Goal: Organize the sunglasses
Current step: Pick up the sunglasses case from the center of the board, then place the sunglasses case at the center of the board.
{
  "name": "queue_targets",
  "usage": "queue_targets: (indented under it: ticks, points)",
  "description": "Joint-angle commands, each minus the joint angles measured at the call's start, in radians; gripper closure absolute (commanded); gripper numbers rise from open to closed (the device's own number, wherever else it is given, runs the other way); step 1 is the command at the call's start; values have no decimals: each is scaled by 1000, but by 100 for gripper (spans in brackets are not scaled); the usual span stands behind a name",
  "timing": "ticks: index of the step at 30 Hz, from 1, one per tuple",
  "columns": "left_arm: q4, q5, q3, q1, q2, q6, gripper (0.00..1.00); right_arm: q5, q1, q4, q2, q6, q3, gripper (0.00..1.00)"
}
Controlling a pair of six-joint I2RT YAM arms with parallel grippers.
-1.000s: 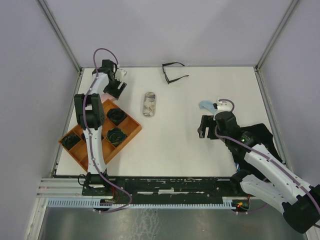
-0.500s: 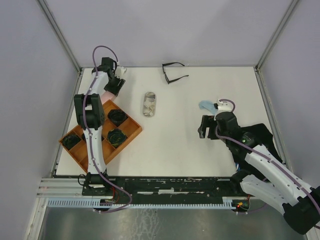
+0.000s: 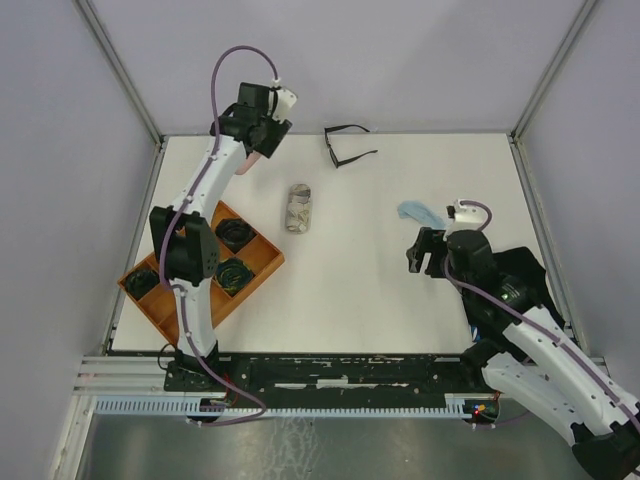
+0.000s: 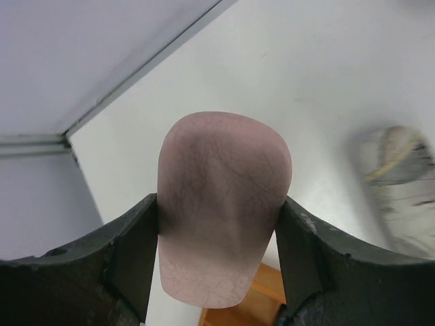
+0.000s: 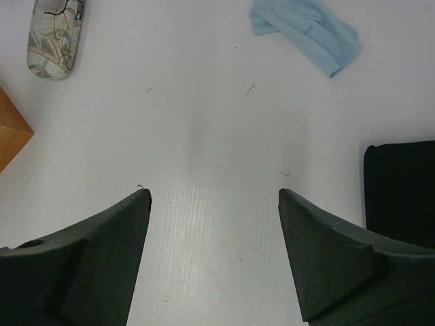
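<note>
Gripping a pink case [image 4: 221, 204], the left tool [image 3: 258, 138] hung above the bench [image 3: 380, 300]; the right tool [image 5: 214, 210] gaped wide. Black sunglasses [image 3: 347, 146] lay at the far edge, dark coiled cables in the orange tray [image 3: 262, 254].

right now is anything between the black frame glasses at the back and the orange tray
Yes: the patterned case lies roughly on the straight line from the black-frame glasses to the orange tray. Nothing else visible sits on that line.
</note>
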Motion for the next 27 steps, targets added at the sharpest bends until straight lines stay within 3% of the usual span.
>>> queue_targets:
  ticks: [1, 6, 8, 18, 27]
  points:
    - [23, 142, 48, -70, -106, -176, 96, 91, 2, -9, -62, 51, 40, 16]
    - [117, 547, -30, -86, -189, -449, 97, 143, 3, -29, -153, 82, 64, 17]
    - [208, 604, -114, -121, -230, -543, 97, 157, 3, -39, -179, 88, 73, 17]
    - [392, 492, -464, -314, -342, -893, 97, 193, 2, -95, -214, 132, 77, 18]
    - [421, 263, -693, -457, -446, -1028, 97, 200, 3, -102, -176, 156, 74, 17]
